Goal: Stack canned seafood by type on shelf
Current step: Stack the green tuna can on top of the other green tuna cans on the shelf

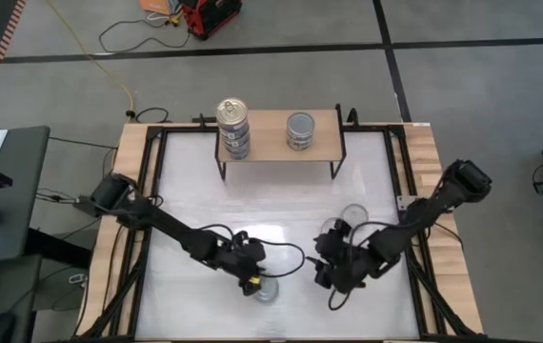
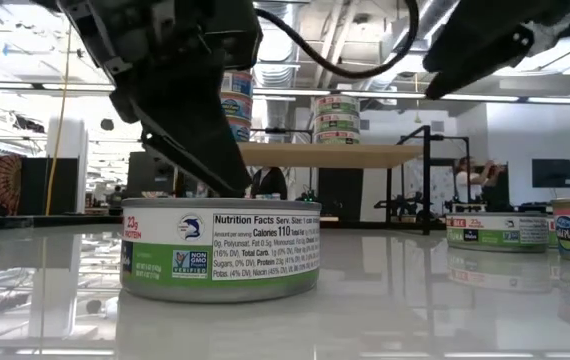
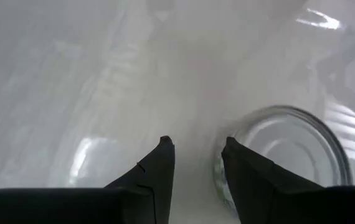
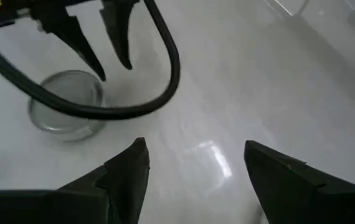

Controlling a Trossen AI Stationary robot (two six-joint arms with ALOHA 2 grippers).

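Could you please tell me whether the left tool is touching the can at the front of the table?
Cannot tell. In the left wrist view the left tool is beside the can, one finger overlapping its rim; no view plainly shows contact or gap.

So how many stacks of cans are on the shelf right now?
2. A taller gold-topped stack stands at the left-arm end of the shelf; a shorter silver-topped stack stands just right of centre. No can seems hidden behind them.
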